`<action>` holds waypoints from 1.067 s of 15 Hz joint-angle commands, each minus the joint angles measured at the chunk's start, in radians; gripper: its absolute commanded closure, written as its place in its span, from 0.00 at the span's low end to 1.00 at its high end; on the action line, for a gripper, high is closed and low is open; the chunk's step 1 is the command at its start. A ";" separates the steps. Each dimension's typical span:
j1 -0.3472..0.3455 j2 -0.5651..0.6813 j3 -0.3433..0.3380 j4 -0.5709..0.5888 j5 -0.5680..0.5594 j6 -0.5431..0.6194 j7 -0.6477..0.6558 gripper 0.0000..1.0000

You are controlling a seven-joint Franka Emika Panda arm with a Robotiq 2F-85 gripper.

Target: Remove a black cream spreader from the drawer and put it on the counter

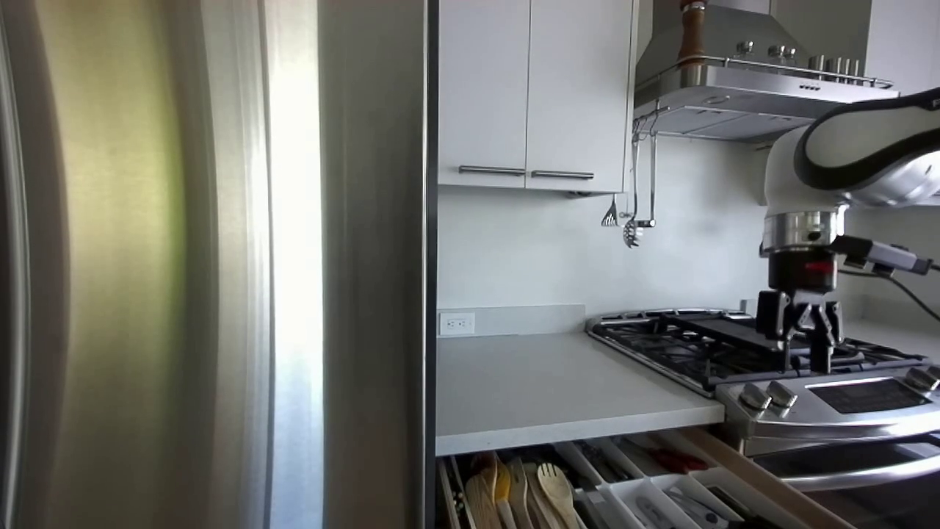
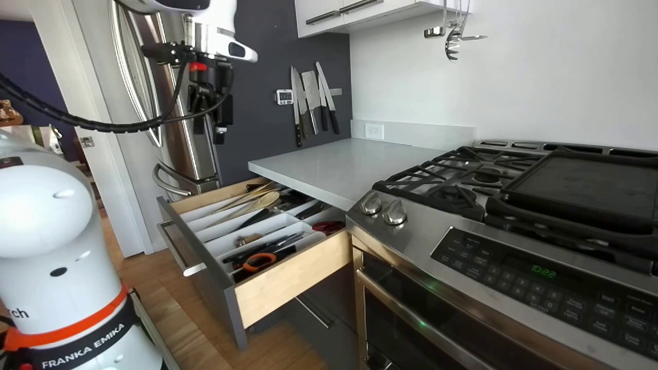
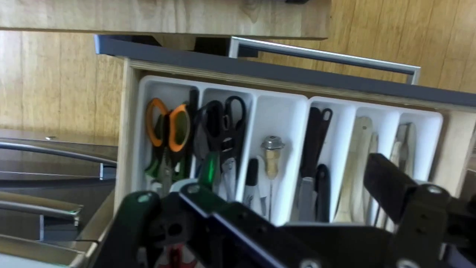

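Note:
The drawer (image 2: 293, 277) is pulled open below the counter (image 2: 329, 159); the drawer (image 1: 764, 477) and counter (image 1: 558, 375) show in both exterior views. In the wrist view the drawer (image 3: 260, 74) holds white trays of utensils. A dark-handled tool with a flat grey blade (image 3: 310, 149), which looks like the black spreader, lies in one compartment beside a shorter black handle (image 3: 322, 186). Its lower end is hidden behind my gripper. My gripper (image 3: 297, 175) is open and empty above the drawer, fingers well apart. It hangs pointing down in both exterior views (image 1: 803, 360) (image 2: 209, 132).
Orange-handled scissors (image 3: 167, 130), black scissors (image 3: 223, 126) and a wooden-handled pick (image 3: 272, 160) lie in neighbouring compartments. A gas cooktop (image 2: 462, 180) adjoins the counter. A steel fridge (image 1: 220, 220) stands at the counter's far end. Knives (image 2: 311, 97) hang on the dark wall.

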State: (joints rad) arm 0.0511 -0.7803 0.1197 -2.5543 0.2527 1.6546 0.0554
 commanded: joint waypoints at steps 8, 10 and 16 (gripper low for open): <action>0.052 -0.013 0.016 -0.033 0.037 0.060 0.017 0.00; 0.071 0.054 0.041 -0.022 0.063 0.122 0.013 0.00; 0.143 0.321 0.162 -0.020 0.110 0.385 0.097 0.00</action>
State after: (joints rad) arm 0.1680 -0.6153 0.2378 -2.5915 0.3380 1.9303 0.0885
